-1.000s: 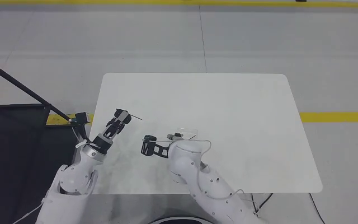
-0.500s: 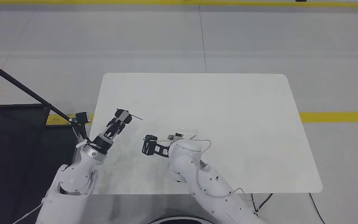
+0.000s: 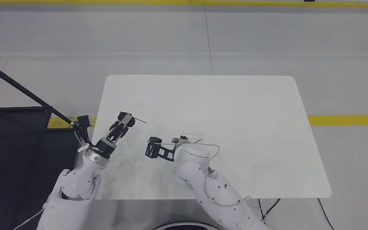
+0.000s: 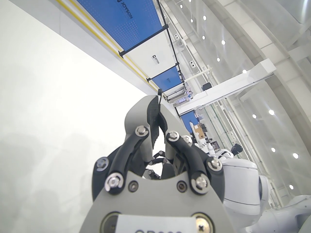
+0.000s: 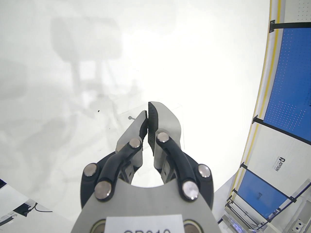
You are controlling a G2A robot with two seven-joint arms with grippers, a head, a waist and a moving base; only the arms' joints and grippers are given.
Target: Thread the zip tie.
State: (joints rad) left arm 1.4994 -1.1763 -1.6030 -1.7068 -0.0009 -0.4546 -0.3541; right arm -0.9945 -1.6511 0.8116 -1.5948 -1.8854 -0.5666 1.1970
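Pinching the zip tie point(image 3: 139, 121) in clamped jaws above the table point(image 3: 259, 115) near its left edge, the left gripper point(image 3: 127, 119) stays put over 1 second; the right gripper point(image 5: 147, 113), jaws closed on nothing, barely shifts nearby, so threading looks stalled.

We observe a white table point(image 3: 247, 115) with rounded corners, standing on a grey floor point(image 3: 172, 40). A small transparent item point(image 3: 195, 136) lies on its surface, left of centre and towards the near edge; we cannot identify it.
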